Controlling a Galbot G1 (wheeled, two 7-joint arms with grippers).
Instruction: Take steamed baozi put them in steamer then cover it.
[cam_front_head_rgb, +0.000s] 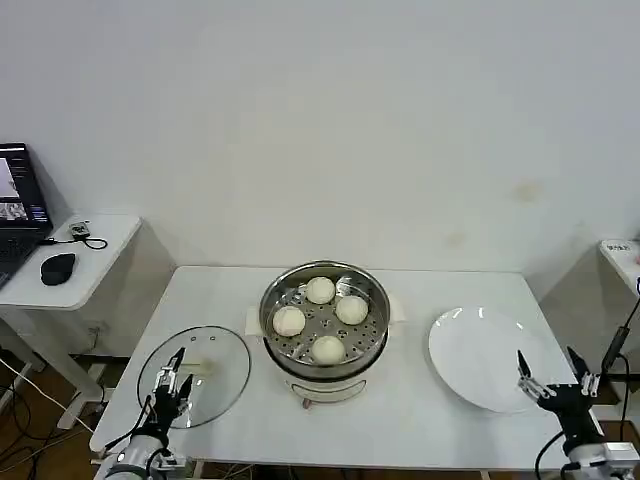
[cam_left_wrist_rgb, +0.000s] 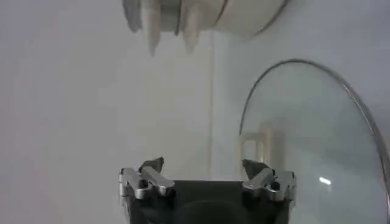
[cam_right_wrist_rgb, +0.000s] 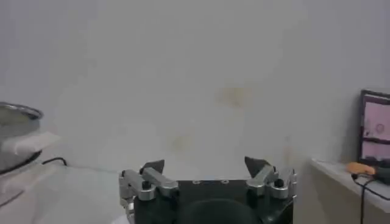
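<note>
Now left gripper (cam_front_head_rgb: 172, 372) spread over glass lid (cam_front_head_rgb: 205, 372); right gripper (cam_front_head_rgb: 553, 378) spread beside plate (cam_front_head_rgb: 480, 350).

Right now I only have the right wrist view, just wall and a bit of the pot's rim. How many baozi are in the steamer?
Observer: Four baozi sit on the perforated tray of the steamer.
Operator: Is the lid on?
Observer: No. The glass lid lies flat on the table, on the steamer's left.
Operator: Which arm is nearer to it?
Observer: The left gripper, open, hovers over the lid's near edge.
Operator: And mine?
Observer: The right gripper is open, at the near edge of the empty white plate.
</note>
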